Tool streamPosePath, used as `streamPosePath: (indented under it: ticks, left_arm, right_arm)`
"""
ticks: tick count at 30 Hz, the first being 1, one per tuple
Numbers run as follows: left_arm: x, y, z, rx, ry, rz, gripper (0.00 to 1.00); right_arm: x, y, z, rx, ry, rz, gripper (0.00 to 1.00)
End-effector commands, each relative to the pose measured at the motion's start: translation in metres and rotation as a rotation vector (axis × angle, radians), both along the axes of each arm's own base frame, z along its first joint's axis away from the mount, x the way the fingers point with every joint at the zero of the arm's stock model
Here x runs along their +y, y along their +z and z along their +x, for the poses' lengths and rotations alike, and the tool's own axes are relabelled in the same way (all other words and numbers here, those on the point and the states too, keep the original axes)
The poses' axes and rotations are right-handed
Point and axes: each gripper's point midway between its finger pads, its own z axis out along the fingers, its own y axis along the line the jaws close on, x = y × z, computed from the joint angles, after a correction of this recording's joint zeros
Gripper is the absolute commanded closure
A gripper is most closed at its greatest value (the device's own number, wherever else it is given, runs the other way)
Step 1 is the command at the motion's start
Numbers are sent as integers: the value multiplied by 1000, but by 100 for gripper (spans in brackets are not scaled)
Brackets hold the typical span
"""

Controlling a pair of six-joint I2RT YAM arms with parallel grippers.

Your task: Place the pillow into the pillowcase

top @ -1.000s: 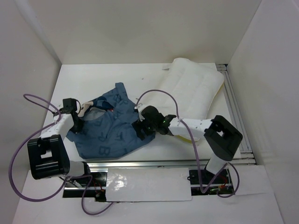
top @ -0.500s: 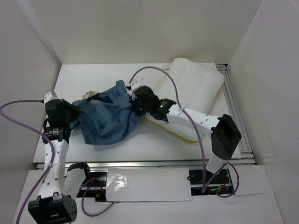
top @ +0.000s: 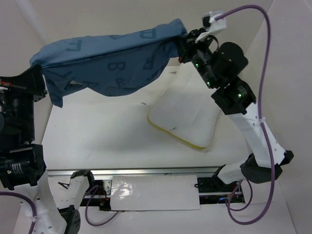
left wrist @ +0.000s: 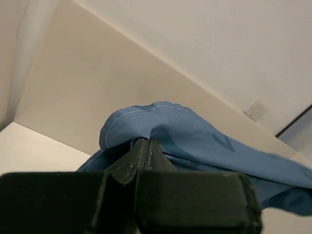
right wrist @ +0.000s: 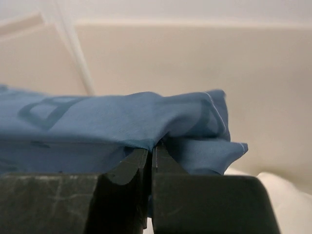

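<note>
A: Above the table (top: 97, 136), what hangs?
B: The pillowcase (top: 107, 61), stretched in the air between both arms. The left gripper (left wrist: 145, 146) has its jaws pinched on one end; the right gripper (right wrist: 150, 152) clamps the other.
A: And the pillow (top: 187, 114)?
B: Flat on the table, below the right end.

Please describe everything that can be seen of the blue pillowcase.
The pillowcase is soft blue fabric printed with large darker letters. It hangs stretched in the air above the table, sagging in the middle. The left end effector pinches one end, the right end effector the other. It appears clear of the pillow below.
</note>
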Motion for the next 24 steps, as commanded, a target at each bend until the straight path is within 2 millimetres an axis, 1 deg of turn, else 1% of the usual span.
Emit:
streamPosePath:
  ticks: [1, 2, 3, 4, 5, 6, 8, 9, 10, 11, 12, 13, 14, 15, 16, 17, 18, 19, 20, 21, 22, 23, 24]
  left_arm:
    - [10, -15, 6, 61, 48, 13, 100]
    - [6, -16, 10, 56, 24, 21, 100]
    - [-2, -33, 23, 95, -41, 19, 100]
    - [-8, -42, 31, 111, -83, 26, 100]
    - [-13, -53, 40, 127, -124, 32, 100]
    - [-21, -80, 58, 168, -197, 14, 100]
    - [-24, -112, 77, 211, -241, -16, 100]
    - [-24, -147, 90, 269, -260, -61, 100]
    - [-25, -168, 99, 310, -279, -87, 100]
    - [-28, -190, 108, 351, -316, -99, 100]
    - [-33, -209, 114, 381, -340, -107, 100]
    - [-31, -248, 123, 442, -341, -133, 100]
    - [-38, -267, 126, 476, -373, -131, 97]
    - [-47, -292, 134, 534, -407, -132, 85]
    - [-51, -309, 136, 577, -428, -111, 70]
    - [-54, -327, 135, 647, -440, -136, 56]
    - [-54, -342, 136, 701, -423, -140, 40]
    - [-50, -353, 139, 745, -403, -145, 32]
    - [-46, -360, 136, 772, -380, -153, 0]
    - [-46, -367, 136, 800, -364, -155, 0]
    - [-38, -375, 135, 823, -315, -157, 0]
    - [-35, -377, 134, 834, -295, -169, 0]
    - [-35, -388, 130, 864, -280, -171, 0]
  right_arm:
    - [-73, 40, 2, -77, -293, 68, 100]
    - [-81, 41, 7, -79, -335, 65, 100]
    - [-78, 33, 22, -68, -354, 37, 100]
    - [-85, 27, 34, -47, -389, 13, 100]
    - [-81, 12, 48, -10, -387, -2, 100]
    - [-71, -15, 78, 50, -352, -53, 100]
    - [-63, -49, 115, 131, -309, -78, 100]
    - [-51, -101, 157, 235, -228, -138, 96]
    - [-48, -106, 173, 247, -195, -126, 95]
    - [-43, -125, 189, 286, -167, -131, 95]
    - [-28, -175, 217, 376, -112, -161, 93]
    - [-28, -194, 226, 415, -99, -176, 86]
    - [-23, -207, 233, 432, -86, -183, 80]
    - [-18, -221, 240, 443, -72, -202, 66]
    - [-11, -247, 247, 480, -45, -215, 46]
    - [-11, -264, 248, 513, -44, -228, 17]
    - [-11, -271, 248, 520, -43, -245, 4]
    - [-12, -269, 245, 522, -43, -246, 0]
    - [-16, -282, 240, 554, -51, -259, 0]
    - [-20, -281, 237, 552, -65, -259, 0]
    - [-24, -260, 224, 519, -96, -253, 0]
    - [-31, -276, 217, 551, -116, -268, 0]
    - [-33, -257, 198, 530, -123, -252, 0]
